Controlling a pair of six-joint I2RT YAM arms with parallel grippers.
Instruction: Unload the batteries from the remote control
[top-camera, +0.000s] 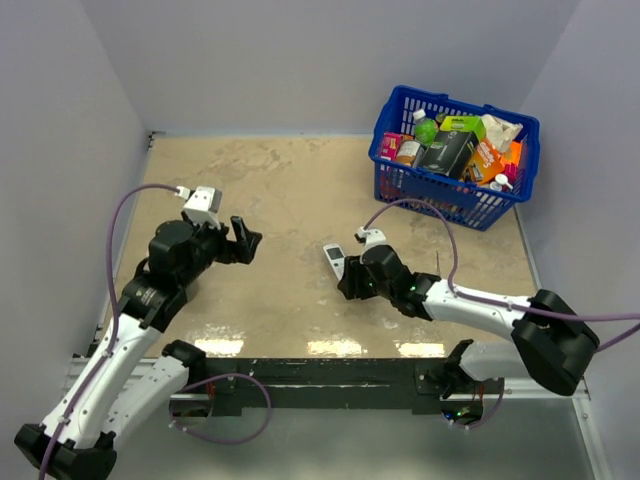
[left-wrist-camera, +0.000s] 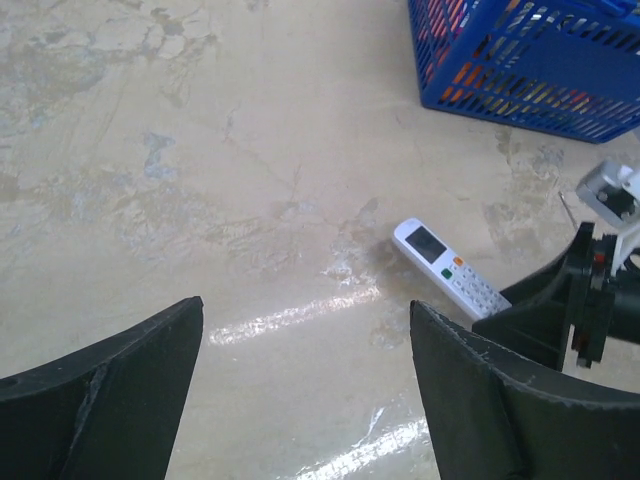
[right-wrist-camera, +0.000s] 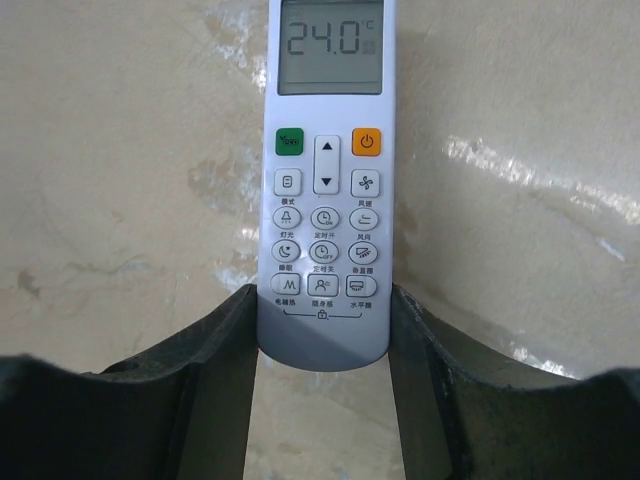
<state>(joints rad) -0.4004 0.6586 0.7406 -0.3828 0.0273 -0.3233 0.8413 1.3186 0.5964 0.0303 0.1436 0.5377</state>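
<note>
A: Right wrist view, nearest first: right claw (right-wrist-camera: 322, 330) has its two fingers (right-wrist-camera: 215, 350) set against the long sides of the remote control (right-wrist-camera: 325, 180), at its bottom end. Closed on it?

B: Closed on it, yes. Both fingers touch the white casing. Button face is up; screen reads 24.0. Green and orange buttons sit just under the screen.

A: Is the remote lifted?

B: Cannot tell from this view. Top external view shows it low, at or just above the table (top-camera: 290, 200), near the middle, screen end pointing away from the right claw (top-camera: 345, 275).

A: Batteries?

B: Not visible. The face with the bay is turned down.

A: Left claw (top-camera: 243, 242)?

B: Top external view: raised over the table's left half, well apart from the remote control (top-camera: 334, 261). Left wrist view: fingers (left-wrist-camera: 100, 385) spread wide, bare table between them, holding nothing. The remote control (left-wrist-camera: 450, 268) shows beyond them, to the right.

A: Farther back?

B: Blue basket (top-camera: 455, 190) at the far right corner, filled with packaged goods. Walls around the table are plain pale grey.
</note>
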